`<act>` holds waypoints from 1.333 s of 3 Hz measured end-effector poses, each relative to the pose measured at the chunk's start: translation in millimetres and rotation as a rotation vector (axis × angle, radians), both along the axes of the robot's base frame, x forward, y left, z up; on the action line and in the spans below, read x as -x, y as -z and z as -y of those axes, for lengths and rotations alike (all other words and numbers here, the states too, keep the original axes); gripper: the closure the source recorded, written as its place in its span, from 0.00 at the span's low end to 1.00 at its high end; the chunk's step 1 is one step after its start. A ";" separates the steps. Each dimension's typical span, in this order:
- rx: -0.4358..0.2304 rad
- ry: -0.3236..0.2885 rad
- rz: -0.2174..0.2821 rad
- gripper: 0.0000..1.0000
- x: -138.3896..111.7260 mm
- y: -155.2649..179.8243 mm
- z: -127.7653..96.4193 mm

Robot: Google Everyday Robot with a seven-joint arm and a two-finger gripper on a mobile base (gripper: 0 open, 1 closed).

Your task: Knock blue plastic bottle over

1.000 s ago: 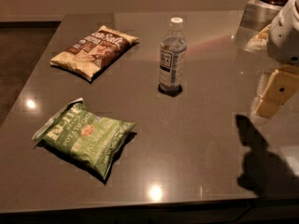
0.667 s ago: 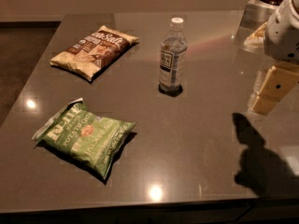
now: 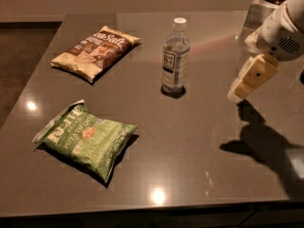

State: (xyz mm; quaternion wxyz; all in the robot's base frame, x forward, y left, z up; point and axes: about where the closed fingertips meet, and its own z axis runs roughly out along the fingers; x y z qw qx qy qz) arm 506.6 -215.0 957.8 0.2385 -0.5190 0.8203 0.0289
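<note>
Your gripper (image 3: 247, 80) hangs over the right side of the surface (image 3: 190, 151); it is open. The bottle (image 3: 175, 56) stands upright well off to its left, slightly farther back, long axis vertical. Sweep leftward, striking high near the cap.

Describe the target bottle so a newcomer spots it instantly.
On the dark table, look far-centre, between the brown chip bag at left and the gripper hovering at right. The blue plastic bottle stands upright, unlike that flat bag: clear, white cap, dark label.
</note>
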 end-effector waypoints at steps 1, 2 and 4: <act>-0.123 0.064 0.032 0.00 -27.2 2.0 -18.3; -0.254 0.061 0.072 0.00 -53.8 -4.4 -54.8; -0.421 0.042 0.136 0.00 -93.9 -19.6 -122.7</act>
